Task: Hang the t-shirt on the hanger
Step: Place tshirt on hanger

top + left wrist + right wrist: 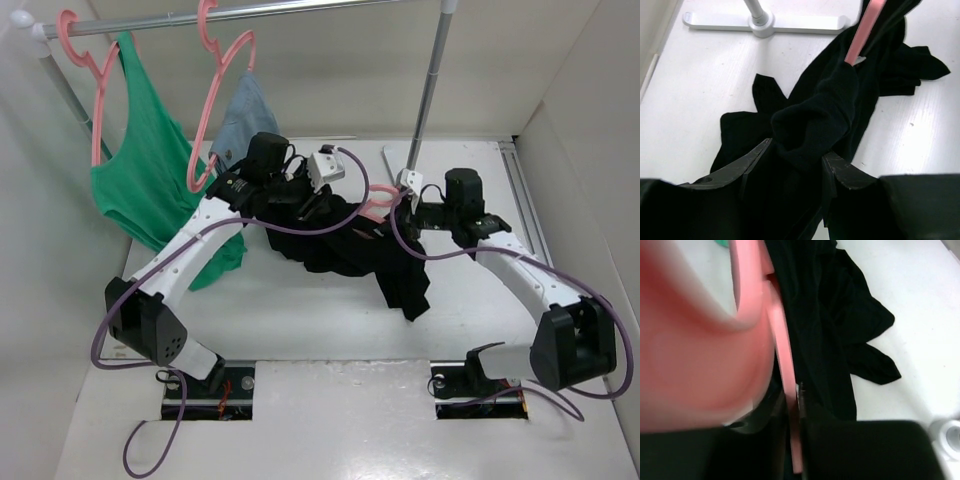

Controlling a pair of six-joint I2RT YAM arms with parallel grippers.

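The black t-shirt (350,250) hangs bunched between my two grippers above the table, one end drooping to the right. My left gripper (300,200) is shut on a thick fold of the t-shirt (810,125). The pink hanger (382,205) pokes out of the cloth near the right gripper. In the left wrist view its pink arm (865,30) runs into the cloth. My right gripper (415,205) is shut on the hanger's thin bar (785,370), with the hook (700,340) blurred close to the camera. The t-shirt (825,315) hangs beside it.
A rail on a white stand (425,100) crosses the back; its base (760,22) lies behind the shirt. On the rail hang a green tank top (140,170) and a grey-blue garment (245,115), each on a pink hanger. White walls enclose the table.
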